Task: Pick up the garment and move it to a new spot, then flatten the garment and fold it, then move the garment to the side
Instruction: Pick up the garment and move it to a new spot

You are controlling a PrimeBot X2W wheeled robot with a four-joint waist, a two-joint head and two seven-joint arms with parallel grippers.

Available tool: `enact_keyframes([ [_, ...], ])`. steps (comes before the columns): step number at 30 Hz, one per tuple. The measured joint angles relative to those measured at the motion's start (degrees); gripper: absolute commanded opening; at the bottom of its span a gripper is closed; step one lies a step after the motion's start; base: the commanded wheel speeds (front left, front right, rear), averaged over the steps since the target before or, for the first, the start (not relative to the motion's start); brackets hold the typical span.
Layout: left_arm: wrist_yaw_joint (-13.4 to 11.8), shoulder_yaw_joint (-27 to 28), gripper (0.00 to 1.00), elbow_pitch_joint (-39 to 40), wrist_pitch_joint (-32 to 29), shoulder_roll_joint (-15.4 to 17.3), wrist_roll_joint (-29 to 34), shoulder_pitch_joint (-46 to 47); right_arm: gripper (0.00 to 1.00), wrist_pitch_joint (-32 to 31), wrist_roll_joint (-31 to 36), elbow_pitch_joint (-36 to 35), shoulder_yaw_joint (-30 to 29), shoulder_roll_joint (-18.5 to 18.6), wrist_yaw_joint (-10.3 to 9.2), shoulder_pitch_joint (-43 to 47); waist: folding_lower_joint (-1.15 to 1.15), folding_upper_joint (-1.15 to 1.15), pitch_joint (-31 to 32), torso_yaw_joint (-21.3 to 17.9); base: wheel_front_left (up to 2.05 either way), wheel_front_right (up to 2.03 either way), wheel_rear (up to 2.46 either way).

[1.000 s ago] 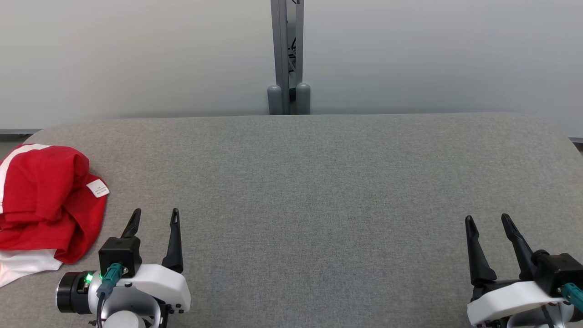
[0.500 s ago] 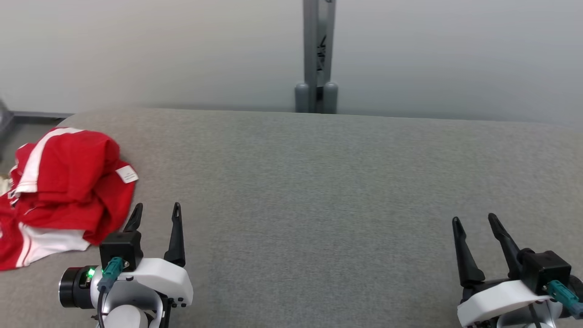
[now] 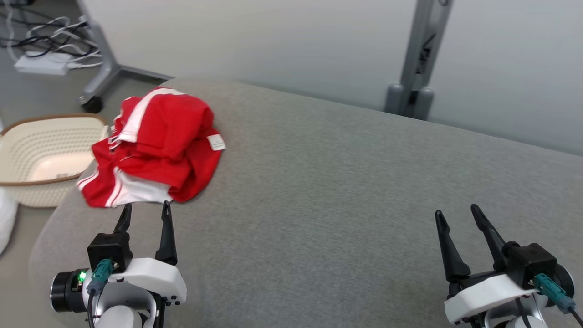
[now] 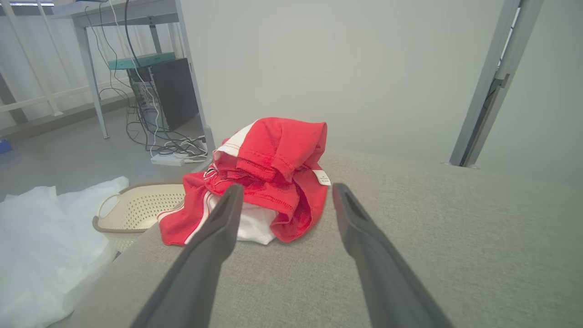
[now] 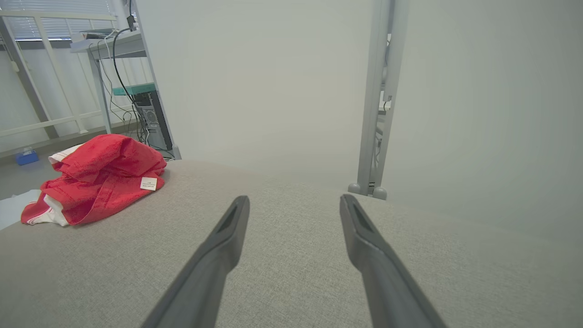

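I am looking down at a wide grey padded table (image 3: 346,182) that is taking up most of the head view, with a plain pale wall (image 3: 273,41) running behind it. A grey metal post (image 3: 421,50) is standing at the far edge, right of centre. Off the table's left end a white sheet (image 4: 41,237) is lying on the floor, and beside it a cream perforated basket (image 3: 32,141) is sitting low, partly cut off by the frame edge. Beyond it a desk leg on a caster (image 3: 98,68) and a tangle of cables with a power strip (image 3: 38,64) are crowding the floor.

The garment (image 3: 159,141) is lying crumpled at the far left of the table, red with white stripes and a white panel (too bunched for me to name its kind).

The left gripper (image 3: 146,205) is hovering just on the near side of it, fingers spread wide and holding nothing; in the left wrist view one finger (image 4: 218,228) is hiding part of the cloth. The right gripper (image 3: 456,210) is waiting at the near right, well apart, likewise spread and empty.

A small white label (image 3: 216,142) is sticking out on the garment's right; its print is too small to read.
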State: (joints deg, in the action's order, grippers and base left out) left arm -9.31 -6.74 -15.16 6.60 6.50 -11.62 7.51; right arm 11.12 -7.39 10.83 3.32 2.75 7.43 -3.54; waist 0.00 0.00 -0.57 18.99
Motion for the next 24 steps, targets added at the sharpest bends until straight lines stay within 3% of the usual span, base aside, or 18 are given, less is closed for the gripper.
enact_keyframes([
  [10,-0.5,0.2,1.00,0.2,0.2,0.3,-0.9,-0.9,1.00,0.0,-0.9,-0.6,1.5,0.0,0.00,-0.2,0.00,0.00,0.0,7.2,0.00,0.00,0.00],
  [24,-1.4,0.2,1.00,0.8,0.2,0.7,-1.7,-0.9,1.00,0.5,-1.6,-0.2,1.9,0.0,0.00,-1.0,0.00,0.00,-1.0,6.7,0.00,0.00,0.00],
])
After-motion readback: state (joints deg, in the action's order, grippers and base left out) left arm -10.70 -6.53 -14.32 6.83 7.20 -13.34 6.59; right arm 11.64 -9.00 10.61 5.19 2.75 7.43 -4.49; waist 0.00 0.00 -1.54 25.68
